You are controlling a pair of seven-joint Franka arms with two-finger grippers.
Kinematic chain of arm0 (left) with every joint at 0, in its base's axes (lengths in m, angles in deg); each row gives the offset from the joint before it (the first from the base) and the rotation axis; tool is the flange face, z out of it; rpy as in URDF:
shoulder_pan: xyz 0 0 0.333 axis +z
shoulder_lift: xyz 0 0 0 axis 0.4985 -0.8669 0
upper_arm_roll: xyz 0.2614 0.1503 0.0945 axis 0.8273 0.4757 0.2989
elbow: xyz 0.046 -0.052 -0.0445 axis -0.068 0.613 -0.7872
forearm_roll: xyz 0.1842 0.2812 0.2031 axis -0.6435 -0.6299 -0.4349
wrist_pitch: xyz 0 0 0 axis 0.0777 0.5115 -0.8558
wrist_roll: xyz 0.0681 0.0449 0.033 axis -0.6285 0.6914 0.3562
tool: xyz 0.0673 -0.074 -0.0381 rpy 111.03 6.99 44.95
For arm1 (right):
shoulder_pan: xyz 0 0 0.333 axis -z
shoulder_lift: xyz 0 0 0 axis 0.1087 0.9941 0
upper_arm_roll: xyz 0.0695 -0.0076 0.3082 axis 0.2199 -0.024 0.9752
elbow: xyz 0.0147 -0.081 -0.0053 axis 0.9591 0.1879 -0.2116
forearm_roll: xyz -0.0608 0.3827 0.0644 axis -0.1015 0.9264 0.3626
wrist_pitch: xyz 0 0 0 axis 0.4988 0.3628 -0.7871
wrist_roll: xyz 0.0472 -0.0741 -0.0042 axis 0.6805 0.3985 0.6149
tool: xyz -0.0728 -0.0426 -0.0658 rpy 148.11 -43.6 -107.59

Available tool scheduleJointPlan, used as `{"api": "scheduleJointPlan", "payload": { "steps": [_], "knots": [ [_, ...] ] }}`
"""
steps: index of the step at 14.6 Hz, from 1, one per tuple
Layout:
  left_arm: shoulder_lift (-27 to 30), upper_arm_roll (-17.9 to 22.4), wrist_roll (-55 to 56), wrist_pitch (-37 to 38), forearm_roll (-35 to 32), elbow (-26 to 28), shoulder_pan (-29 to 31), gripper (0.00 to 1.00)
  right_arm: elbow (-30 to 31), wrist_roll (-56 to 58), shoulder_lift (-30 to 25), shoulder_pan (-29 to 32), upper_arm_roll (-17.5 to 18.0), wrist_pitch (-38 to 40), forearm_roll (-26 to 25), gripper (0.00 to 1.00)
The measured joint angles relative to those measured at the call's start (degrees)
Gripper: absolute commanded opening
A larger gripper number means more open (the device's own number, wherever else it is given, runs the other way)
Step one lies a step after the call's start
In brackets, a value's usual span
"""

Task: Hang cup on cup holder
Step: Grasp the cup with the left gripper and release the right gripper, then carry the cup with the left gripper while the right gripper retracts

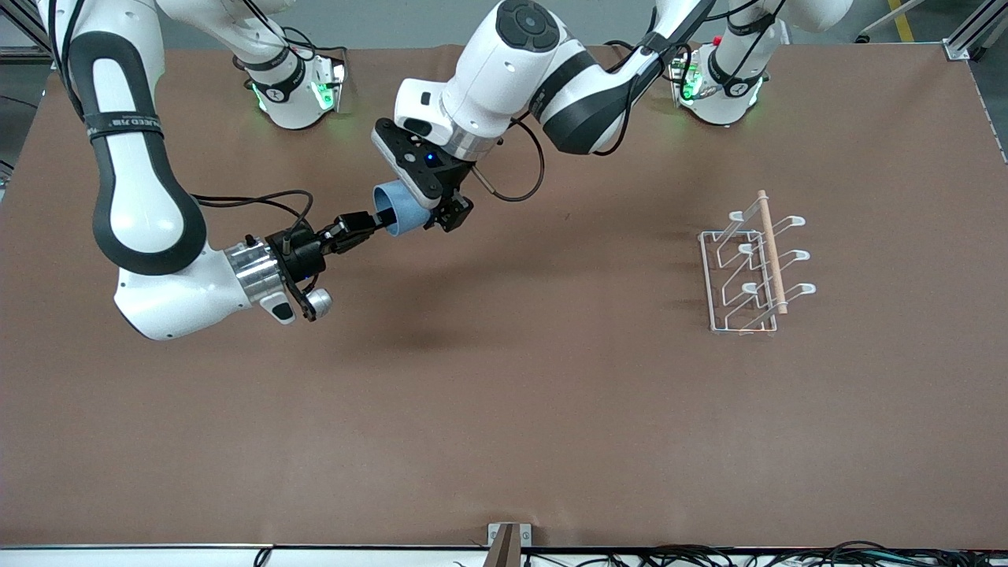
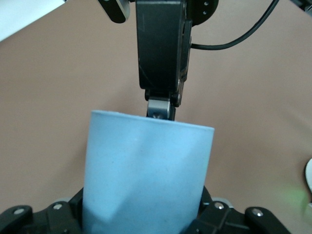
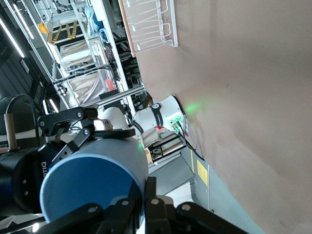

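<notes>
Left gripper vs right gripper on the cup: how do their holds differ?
The left gripper comes from above and clamps the cup across its outer wall; the right gripper comes in level and pinches the rim, one finger inside the mouth. The left gripper holds near the cup's base, the right at its open end. Both are shut on the cup, held in the air.

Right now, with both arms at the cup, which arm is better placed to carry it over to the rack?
Left. The left tool is shut on the cup, and the cup holder stands toward the left arm's end of the table. The right tool pinches the cup's rim and would have to reach across.
</notes>
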Motion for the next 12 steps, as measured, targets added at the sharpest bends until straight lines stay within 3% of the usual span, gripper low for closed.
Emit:
{"api": "scheduleJointPlan", "payload": {
  "steps": [2,7,12],
  "knots": [
    [0.0,0.0,0.0,3.6,-3.2,-0.3,0.0,0.27,0.0,-0.2,0.0,0.0,0.0,0.0,0.3,1.0],
    [1.8,0.9,0.0,20.8,-10.2,-1.5,0.7,0.27,-0.6,-0.4,0.0,0.1,-1.1,-0.7,-0.2,1.0],
    [5.3,1.4,-0.1,41.3,-20.5,-1.7,5.5,0.28,-0.8,-0.4,-0.1,0.5,-3.5,-10.7,-17.7,1.0]
  ]
}}
